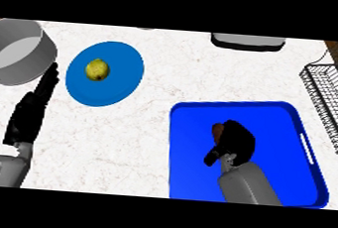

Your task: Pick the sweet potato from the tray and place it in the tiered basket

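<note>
A reddish-brown sweet potato (218,131) lies on the blue tray (274,121) at the lower right, mostly hidden under my right hand (234,140). That hand is over the tray with its fingers curled round the sweet potato; only the left end of it shows. The wire tiered basket (330,105) stands at the right edge of the counter, apart from the tray. My left hand (31,111) rests open at the left, fingers pointing up the counter, holding nothing.
A blue plate (119,82) with a yellow-green lemon (96,69) on it sits at the upper middle. A grey pot (19,51) stands at the upper left, close to my left hand's fingertips. A light grey appliance (248,41) sits at the far edge.
</note>
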`<state>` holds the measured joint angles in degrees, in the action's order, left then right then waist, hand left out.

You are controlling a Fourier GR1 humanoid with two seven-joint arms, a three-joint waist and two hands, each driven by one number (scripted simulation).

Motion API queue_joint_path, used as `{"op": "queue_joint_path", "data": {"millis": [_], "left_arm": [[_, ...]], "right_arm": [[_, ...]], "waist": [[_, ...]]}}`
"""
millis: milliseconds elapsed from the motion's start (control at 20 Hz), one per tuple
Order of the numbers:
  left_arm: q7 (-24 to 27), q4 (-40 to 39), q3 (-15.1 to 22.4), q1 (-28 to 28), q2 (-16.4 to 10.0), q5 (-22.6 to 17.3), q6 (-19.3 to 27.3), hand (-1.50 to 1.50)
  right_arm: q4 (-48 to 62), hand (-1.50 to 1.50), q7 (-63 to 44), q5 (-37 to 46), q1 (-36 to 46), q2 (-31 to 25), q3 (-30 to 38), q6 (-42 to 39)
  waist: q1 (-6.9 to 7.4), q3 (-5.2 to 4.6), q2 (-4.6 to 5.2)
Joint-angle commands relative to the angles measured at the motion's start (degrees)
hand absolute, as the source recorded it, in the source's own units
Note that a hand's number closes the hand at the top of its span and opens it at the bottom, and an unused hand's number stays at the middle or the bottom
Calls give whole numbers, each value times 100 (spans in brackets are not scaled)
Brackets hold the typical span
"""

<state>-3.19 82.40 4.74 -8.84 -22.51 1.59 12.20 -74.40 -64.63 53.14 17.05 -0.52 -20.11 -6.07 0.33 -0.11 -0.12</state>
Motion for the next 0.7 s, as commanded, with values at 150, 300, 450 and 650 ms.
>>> {"op": "queue_joint_path", "data": {"millis": [150,300,450,650], "left_arm": [[130,-67,-88,96,61,51,-115,0],[39,-388,-321,-338,43,76,-277,0],[-235,155,-232,-111,71,153,-221,0],[48,-264,-327,-225,198,180,-235,0]], "right_arm": [[709,150,-226,321,541,8,-145,-711],[984,150,-271,33,684,46,-288,2],[249,150,-329,-121,263,46,-232,252],[-20,150,-680,-135,580,47,-387,500]], "waist": [[15,9,17],[3,11,22],[-20,12,4],[-38,9,11]]}}
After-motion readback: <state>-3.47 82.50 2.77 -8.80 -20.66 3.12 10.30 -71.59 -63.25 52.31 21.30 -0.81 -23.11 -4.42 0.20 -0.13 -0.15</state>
